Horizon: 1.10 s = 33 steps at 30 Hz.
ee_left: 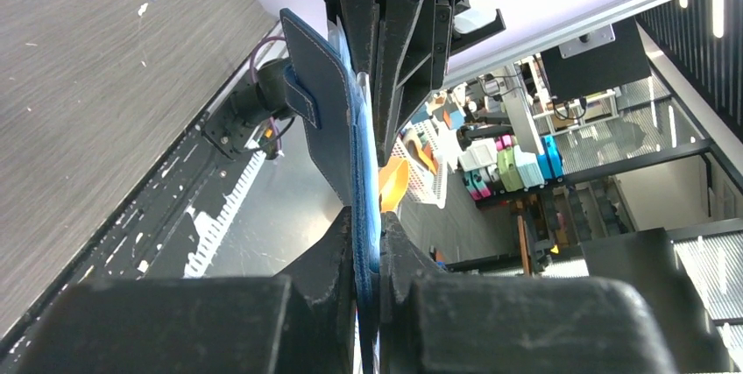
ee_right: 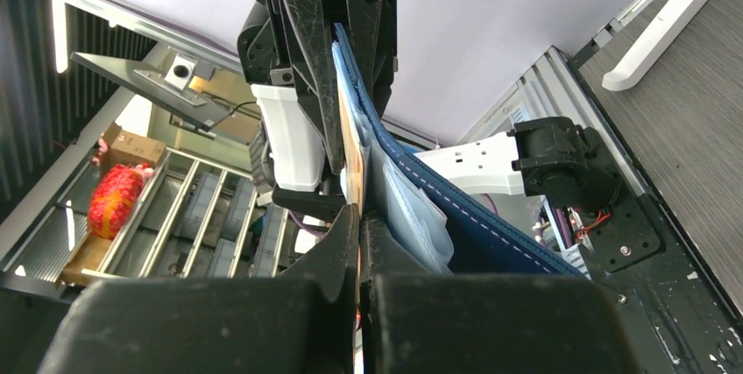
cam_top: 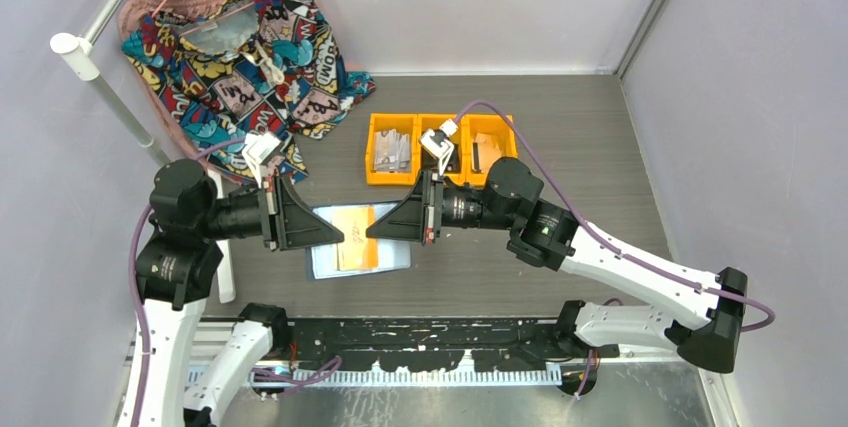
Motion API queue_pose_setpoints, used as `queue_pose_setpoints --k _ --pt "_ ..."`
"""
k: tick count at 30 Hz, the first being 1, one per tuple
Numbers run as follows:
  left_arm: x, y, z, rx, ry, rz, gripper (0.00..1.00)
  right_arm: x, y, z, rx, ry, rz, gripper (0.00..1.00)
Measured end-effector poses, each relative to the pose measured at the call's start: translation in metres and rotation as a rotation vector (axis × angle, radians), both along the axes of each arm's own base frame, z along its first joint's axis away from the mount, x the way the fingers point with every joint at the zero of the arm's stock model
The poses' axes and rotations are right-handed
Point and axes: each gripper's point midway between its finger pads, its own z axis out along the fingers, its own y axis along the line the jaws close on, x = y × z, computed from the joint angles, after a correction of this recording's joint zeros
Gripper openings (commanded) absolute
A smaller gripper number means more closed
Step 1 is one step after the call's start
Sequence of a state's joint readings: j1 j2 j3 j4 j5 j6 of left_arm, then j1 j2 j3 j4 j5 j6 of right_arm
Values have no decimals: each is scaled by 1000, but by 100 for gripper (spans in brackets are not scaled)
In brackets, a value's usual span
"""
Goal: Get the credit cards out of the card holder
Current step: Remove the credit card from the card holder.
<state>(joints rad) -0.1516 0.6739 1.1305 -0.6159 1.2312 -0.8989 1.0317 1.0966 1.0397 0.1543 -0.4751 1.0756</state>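
Inside card holder (cam_top: 325, 259), orange credit card (cam_top: 357, 239)

The card holder (ee_left: 324, 120) is navy, leather-like and matt, with a fine grain and pale stitching along its edge; its inner pockets look like thin, cloudy, slightly shiny plastic. The credit card (cam_top: 356, 237) in it is smooth orange with a dull finish. The left gripper (ee_left: 366, 225) and right gripper (ee_right: 360, 216) clamped on it are matt black plastic, scuffed pale at the edges. Under it, the table (cam_top: 600, 147) is matt grey wood-grain. Beyond it stand smooth yellow plastic bins (cam_top: 372, 147), and soft printed cloth (cam_top: 240, 57) hangs from hangers.
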Motion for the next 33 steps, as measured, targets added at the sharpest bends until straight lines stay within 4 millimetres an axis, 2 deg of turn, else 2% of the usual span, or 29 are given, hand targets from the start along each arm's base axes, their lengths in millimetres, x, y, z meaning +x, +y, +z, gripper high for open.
queue_pose_setpoints --k 4,9,14,20,22,23,29,31,33 --pt "-1 0 -1 11 -9 -11 8 0 -1 -1 -6 3 -4 1" --pt "-5 1 -3 19 -35 -28 5 -2 0 -5 -17 17 18 1" --pt "-7 2 -8 38 -58 -34 16 -4 0 -10 -37 29 29 1" --pt "-17 4 -8 57 -144 -70 11 -8 -5 -9 -44 48 52 1" --pt "-19 4 -8 62 -175 -71 1 -10 -5 -9 -44 52 64 1" --pt "-19 5 -8 64 -181 -71 0 -11 -5 -8 -40 52 68 2" --pt "-22 6 -8 79 -211 -68 0 -14 1 -8 -29 71 97 19" --pt "-24 7 -9 86 -225 -70 0 -17 5 -11 -36 80 112 20" --pt "-26 8 -13 97 -238 -70 0 -19 8 -15 -45 90 121 14"
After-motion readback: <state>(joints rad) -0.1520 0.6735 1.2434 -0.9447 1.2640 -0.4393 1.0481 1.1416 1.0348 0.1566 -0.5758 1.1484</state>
